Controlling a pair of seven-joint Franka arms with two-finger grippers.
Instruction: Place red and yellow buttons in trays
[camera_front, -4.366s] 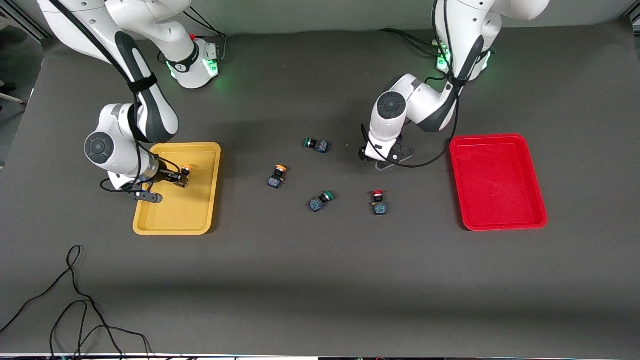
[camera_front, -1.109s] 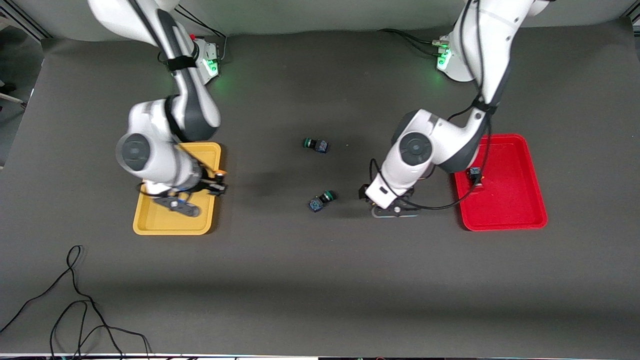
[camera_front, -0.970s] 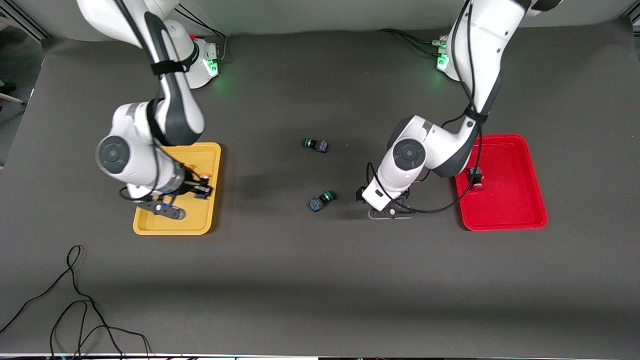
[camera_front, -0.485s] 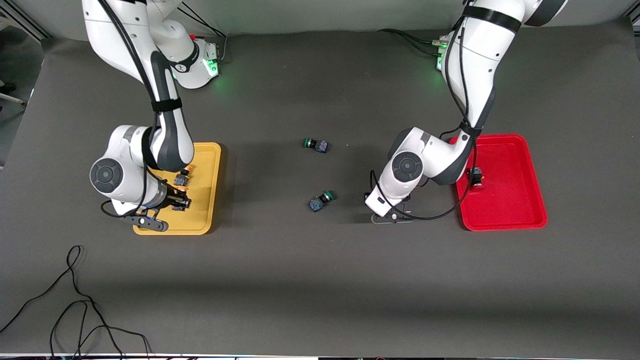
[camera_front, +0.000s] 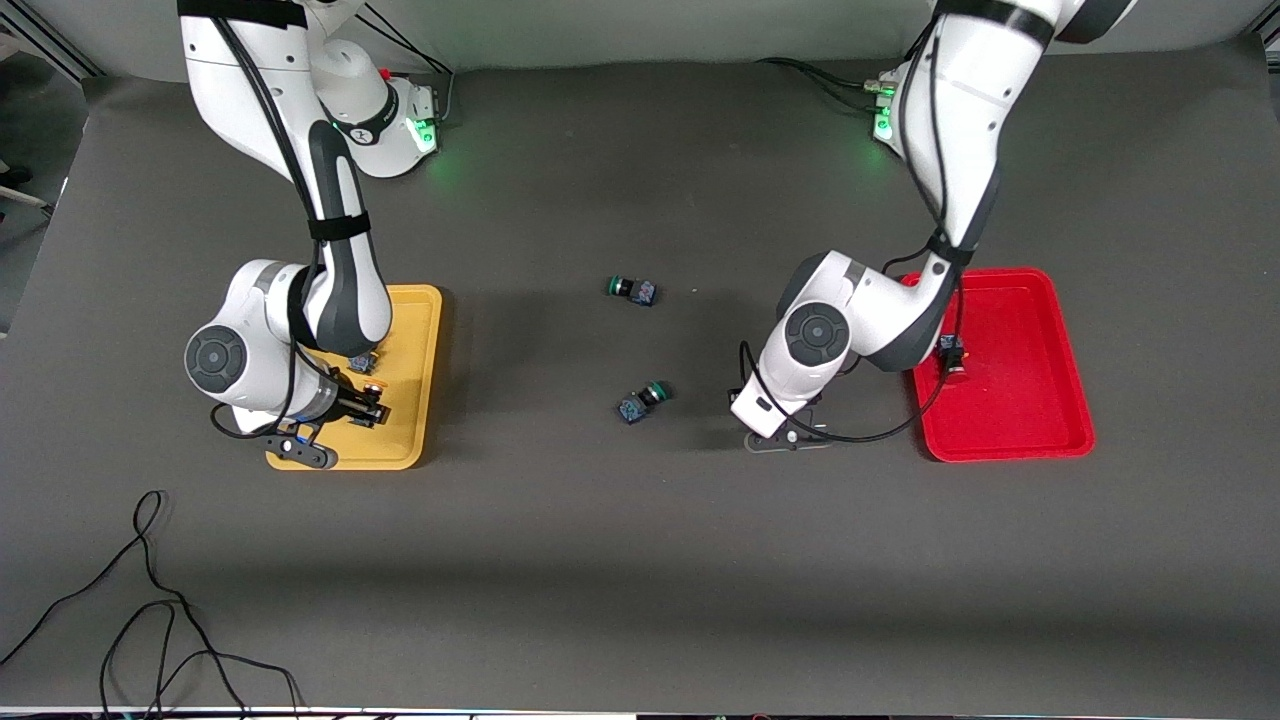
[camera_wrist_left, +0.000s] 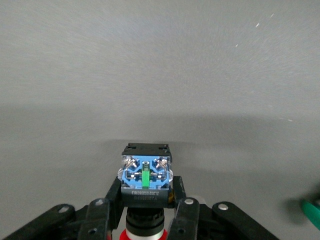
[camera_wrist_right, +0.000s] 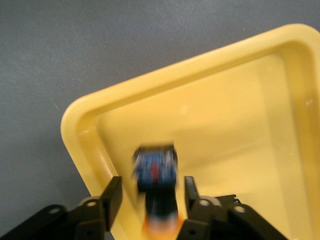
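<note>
The dark grey table (camera_front: 640, 560) carries both white arms, each reaching down from its base. The right arm hangs low at its own end of the table, and the left arm bends down between the table's middle and its own end.

The yellow tray (camera_front: 410, 440) lies at the right arm's end and the red tray (camera_front: 1010, 410) at the left arm's end, well apart.

The right gripper (camera_front: 362, 410) is over the part of the yellow tray nearer to the front camera. In the right wrist view its fingers (camera_wrist_right: 112, 195) stand apart, and a gap shows on each side of the yellow button (camera_wrist_right: 155, 172) between them. That button is blurred, with its blue base up and its orange cap down, above the tray floor by a rounded corner of the rim (camera_wrist_right: 100, 100). A second yellow button (camera_front: 360, 362) lies in the same tray, farther from the camera and partly under the arm.

The left gripper (camera_front: 785, 435) is over bare table beside the red tray. It is clamped on a red button (camera_wrist_left: 145, 175), with the cap toward the wrist and the blue base outward. Another red button (camera_front: 950, 352) sits inside the red tray, by the rim toward the table's middle.

Two green buttons (camera_front: 632, 290) (camera_front: 640, 400) lie on the table between the trays.
</note>
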